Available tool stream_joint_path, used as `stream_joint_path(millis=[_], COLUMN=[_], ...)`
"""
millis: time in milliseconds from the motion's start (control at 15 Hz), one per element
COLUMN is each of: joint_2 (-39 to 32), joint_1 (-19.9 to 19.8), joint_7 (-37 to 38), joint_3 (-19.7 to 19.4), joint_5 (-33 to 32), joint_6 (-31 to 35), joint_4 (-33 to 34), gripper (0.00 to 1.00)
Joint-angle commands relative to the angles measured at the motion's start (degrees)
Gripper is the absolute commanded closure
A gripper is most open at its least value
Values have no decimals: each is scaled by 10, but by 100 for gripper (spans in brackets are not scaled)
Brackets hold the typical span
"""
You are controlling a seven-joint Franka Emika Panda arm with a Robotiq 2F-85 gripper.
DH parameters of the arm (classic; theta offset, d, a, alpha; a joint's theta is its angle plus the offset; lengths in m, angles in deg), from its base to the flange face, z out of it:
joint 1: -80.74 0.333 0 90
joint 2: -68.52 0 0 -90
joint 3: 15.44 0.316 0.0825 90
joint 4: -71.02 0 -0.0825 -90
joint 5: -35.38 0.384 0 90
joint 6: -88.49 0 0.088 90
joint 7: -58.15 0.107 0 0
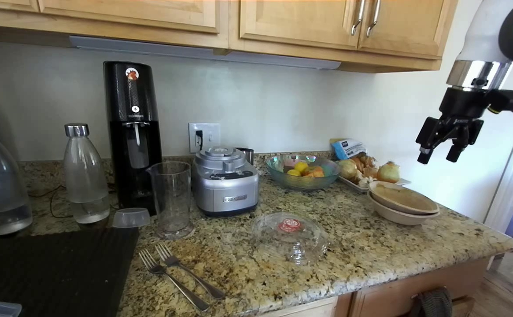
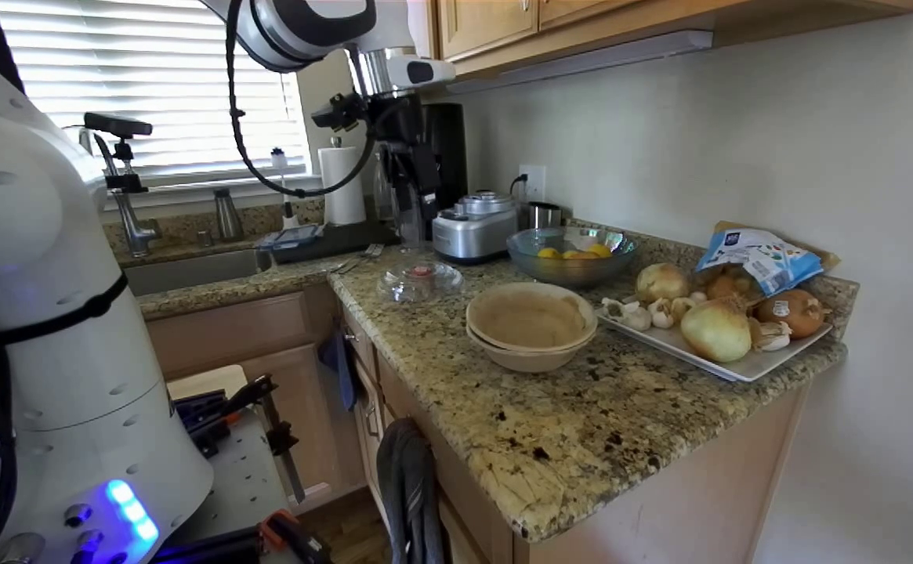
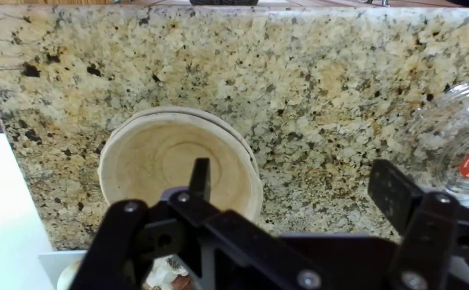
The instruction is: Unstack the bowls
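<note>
Black two-finger gripper (image 3: 290, 166) is released, jaws spread wide, hanging above the speckled tan stone surface (image 2: 550, 454); shallow round beige upper bowl (image 2: 530, 313) w/ tan inside sits nested in matching beige lower bowl (image 2: 529, 363), i.e. bowls not yet unstacked; in wrist view the lower one's rim peeks out along one side & a gripper finger (image 3: 200, 177) overlaps the upper one; stack is just beside the white rectangular tray (image 2: 668, 340) of onions (image 2: 715, 329) & garlic (image 2: 635, 316), near the clear glass bowl (image 2: 566, 272) w/ yellow fruit (image 1: 300, 166); clear round dish (image 1: 291, 241) w/ red label (image 1: 290, 225) lies well apart.
</note>
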Motion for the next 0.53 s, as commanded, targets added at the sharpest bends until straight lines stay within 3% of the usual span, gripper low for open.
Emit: stream_joint_path(millis=[0, 467], joint_2=[-11, -37], joint_1=[11, 8], joint_7=[5, 0], joint_3=[-12, -10], joint_5=[-8, -20], joint_6=[1, 15], joint_4=[5, 16], gripper=[0, 0])
